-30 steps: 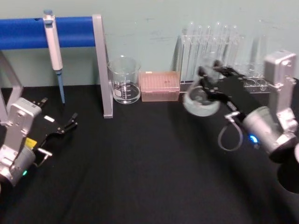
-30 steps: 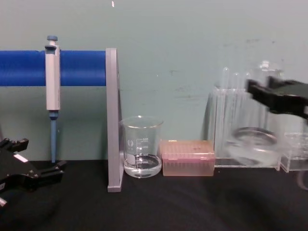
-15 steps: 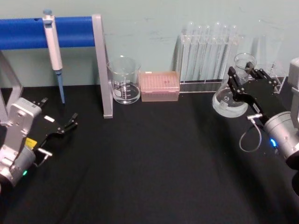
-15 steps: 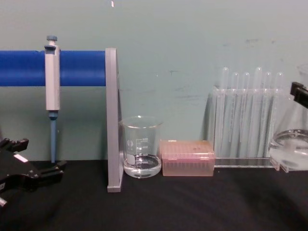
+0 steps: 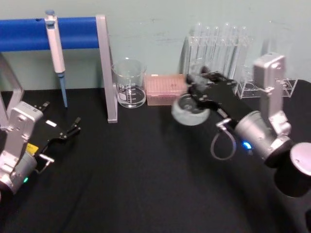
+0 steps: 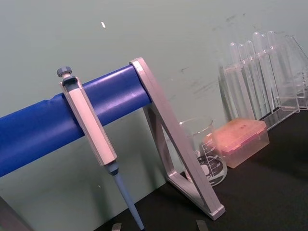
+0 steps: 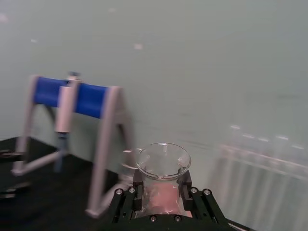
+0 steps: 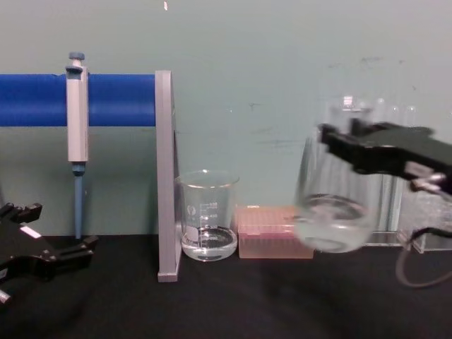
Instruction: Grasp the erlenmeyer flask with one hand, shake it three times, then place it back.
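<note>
The erlenmeyer flask (image 5: 188,110) is a clear conical flask with a little liquid in its base. It hangs above the black table, tilted, with my right gripper (image 5: 203,80) shut on its neck. From the chest, the flask (image 8: 332,215) hangs beside the pink box and the right gripper (image 8: 353,141) clamps just under the rim. The right wrist view looks down on the flask's open mouth (image 7: 162,161) between the black fingers (image 7: 138,186). My left gripper (image 5: 68,132) rests open near the table's left side, also seen low in the chest view (image 8: 60,254).
A glass beaker (image 5: 129,85) and a pink tip box (image 5: 166,90) stand at the back by the wall. The test tube rack (image 5: 218,43) is behind the flask. A pipette (image 5: 55,43) hangs on the blue bar stand (image 5: 104,68) at the left.
The right gripper swung the flask out to the right half a second ago. It has now swung back left, farther left than a second ago. The left arm stayed still.
</note>
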You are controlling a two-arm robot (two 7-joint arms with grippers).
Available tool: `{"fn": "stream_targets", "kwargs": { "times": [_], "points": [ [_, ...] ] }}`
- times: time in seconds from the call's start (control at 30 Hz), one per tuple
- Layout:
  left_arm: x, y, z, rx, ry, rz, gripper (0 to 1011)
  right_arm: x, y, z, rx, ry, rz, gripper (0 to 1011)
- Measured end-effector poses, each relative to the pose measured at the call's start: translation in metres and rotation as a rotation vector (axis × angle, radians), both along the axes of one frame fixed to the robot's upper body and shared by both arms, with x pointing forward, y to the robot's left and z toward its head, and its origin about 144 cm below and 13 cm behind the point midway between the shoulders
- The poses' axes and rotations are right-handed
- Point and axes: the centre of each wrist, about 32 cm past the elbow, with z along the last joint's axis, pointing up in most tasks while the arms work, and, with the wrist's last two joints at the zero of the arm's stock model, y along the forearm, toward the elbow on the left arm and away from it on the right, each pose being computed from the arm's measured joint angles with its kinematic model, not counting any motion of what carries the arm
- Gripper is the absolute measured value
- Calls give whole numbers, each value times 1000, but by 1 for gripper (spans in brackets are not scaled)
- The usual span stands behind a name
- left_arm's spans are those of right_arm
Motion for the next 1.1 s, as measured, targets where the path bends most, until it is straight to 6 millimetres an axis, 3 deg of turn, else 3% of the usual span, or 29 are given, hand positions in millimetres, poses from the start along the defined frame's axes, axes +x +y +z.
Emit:
{"fn": "stream_targets", "kwargs": {
  "times": [0.43,1.1],
  "points": [
    [0,0,0,0,0,0,1001,14,33,1,7,12,264,450],
    [0,0,0,0,0,0,1001,15,29,0,-15,34,342,449]
  ]
}}
